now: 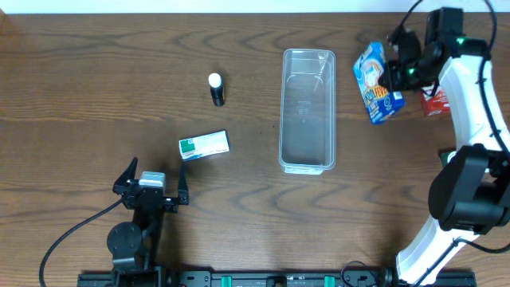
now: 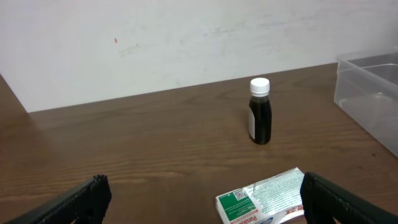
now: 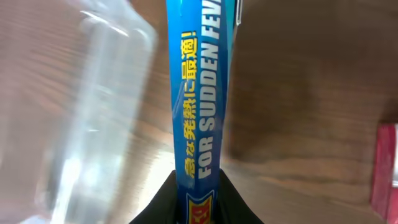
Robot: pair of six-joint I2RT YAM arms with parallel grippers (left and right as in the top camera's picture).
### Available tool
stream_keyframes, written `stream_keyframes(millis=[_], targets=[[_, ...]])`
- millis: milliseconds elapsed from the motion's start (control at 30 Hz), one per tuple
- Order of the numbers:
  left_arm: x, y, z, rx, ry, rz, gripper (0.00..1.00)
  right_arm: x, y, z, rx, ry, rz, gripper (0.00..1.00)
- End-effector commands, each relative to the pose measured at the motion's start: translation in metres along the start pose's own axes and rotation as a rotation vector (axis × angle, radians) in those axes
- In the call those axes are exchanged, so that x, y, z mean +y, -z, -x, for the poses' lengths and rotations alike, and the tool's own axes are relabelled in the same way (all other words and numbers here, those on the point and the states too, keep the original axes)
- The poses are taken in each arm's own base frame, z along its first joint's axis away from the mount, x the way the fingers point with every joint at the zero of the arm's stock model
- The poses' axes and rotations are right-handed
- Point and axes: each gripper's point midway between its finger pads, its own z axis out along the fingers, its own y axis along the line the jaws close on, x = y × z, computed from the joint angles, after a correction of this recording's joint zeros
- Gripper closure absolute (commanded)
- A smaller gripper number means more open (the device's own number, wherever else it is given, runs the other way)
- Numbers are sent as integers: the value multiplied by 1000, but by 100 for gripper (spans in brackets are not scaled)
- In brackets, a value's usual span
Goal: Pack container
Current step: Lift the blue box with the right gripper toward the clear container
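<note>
While clamping the blue box [image 1: 374,84], the right claw [image 1: 396,76] is holding it beside the container [image 1: 307,112].
The left claw [image 1: 157,171] is sitting wide open and empty.

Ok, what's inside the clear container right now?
Nothing: the container looks empty, bare table showing through its clear floor. The blue box is outside it, gripped by the right tool. No part of the interior is covered.

Left gripper [image 1: 157,169] spread, right gripper [image 1: 395,78] clamping box [image 1: 374,86]

Right arm [image 1: 472,104] white; left claw [image 1: 158,169], cable [image 1: 70,232] black.
</note>
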Motion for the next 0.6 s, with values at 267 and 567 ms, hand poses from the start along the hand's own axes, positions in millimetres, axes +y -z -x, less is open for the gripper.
stream_keyframes(millis=[267, 567], targets=[[-4, -1, -15, 39, 12, -19, 2, 97, 94, 43, -186, -149, 404, 87], [-4, -1, -15, 39, 12, -19, 2, 119, 55, 29, -73, -326, 334, 82]])
